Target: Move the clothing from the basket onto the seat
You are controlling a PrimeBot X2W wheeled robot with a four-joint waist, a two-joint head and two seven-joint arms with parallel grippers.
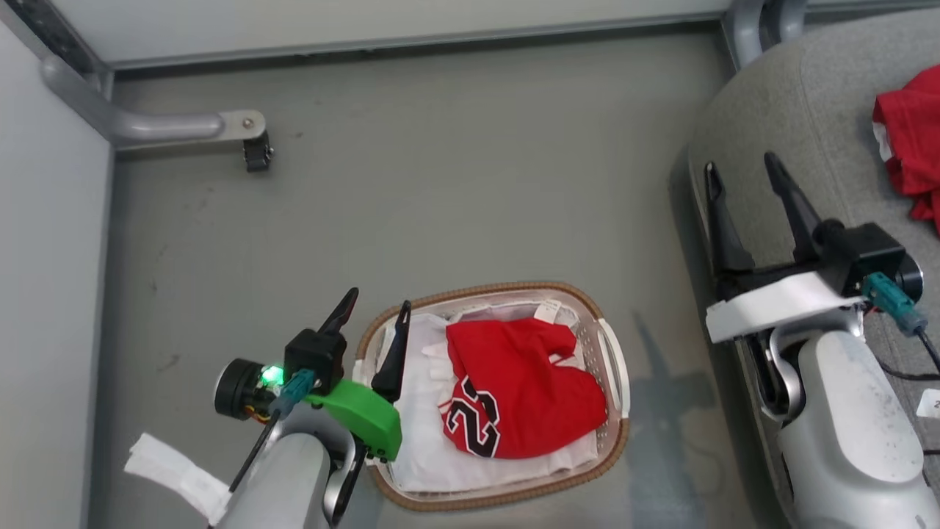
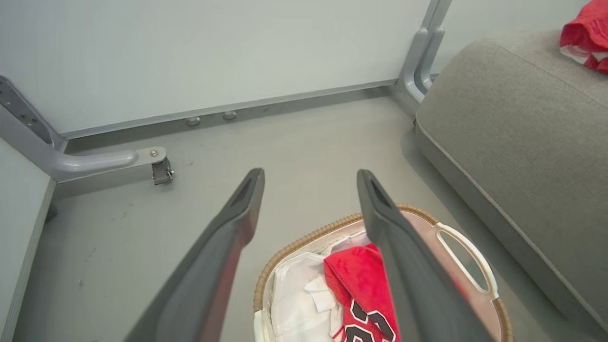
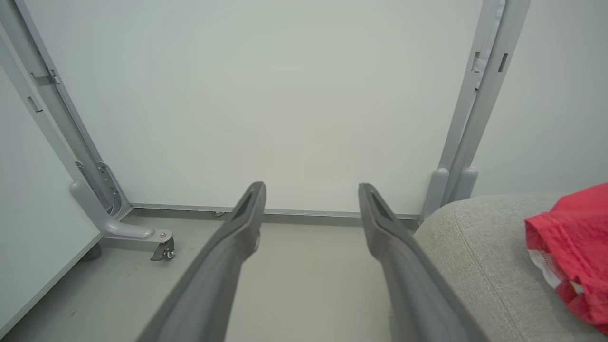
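A red jersey [image 1: 518,386] with black white-edged numerals lies crumpled on the white liner inside the oval basket [image 1: 615,433] on the floor. My left gripper [image 1: 378,305] hangs open at the basket's left rim, holding nothing; its wrist view has the jersey [image 2: 358,289] low between the fingers. A second red garment [image 1: 910,139] lies on the grey seat [image 1: 808,110] at the right. My right gripper [image 1: 742,165] stands open and empty over the seat's left edge, left of that garment [image 3: 570,242].
Pale wall panels with grey metal frames close off the back and left. A frame foot with a caster [image 1: 257,150] stands on the grey floor at the back left. Bare floor [image 1: 455,184] lies between basket, panels and seat. A cable [image 1: 907,371] runs beside my right arm.
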